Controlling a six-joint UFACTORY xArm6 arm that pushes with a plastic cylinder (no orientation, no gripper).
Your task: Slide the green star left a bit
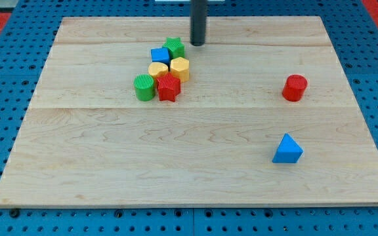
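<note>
The green star (174,46) sits in the upper centre of the frame, at the top of a tight cluster of blocks on the wooden board (195,170). My tip (197,43) stands just beside the star on the view's right, near it but with a narrow gap that cannot be confirmed as closed. The arm carries no pincer, only the rod, so there is no spread or pinching state to report. Judged position: the tip is on the correct side for a leftward push. Main risk: the star touches or nearly touches the blue cube (160,56) below and to its left, and the yellow hexagonal block (180,68) lies just below it; a push angled even slightly toward the view's bottom would likely drive the star into these and shift the whole cluster. A second risk is overshoot, since only a small move is asked for and the star's pointed outline may let it rotate or slip off the rod. The remaining cluster members, a second yellow block (157,70) of unclear shape, a green cylinder (144,87) and a red star (168,87), stand lower and are not directly in the leftward path. The path straight left of the star appears free. A red cylinder (294,88) and a blue triangle (287,149) lie well apart at the frame's right and pose no obstruction.
</note>
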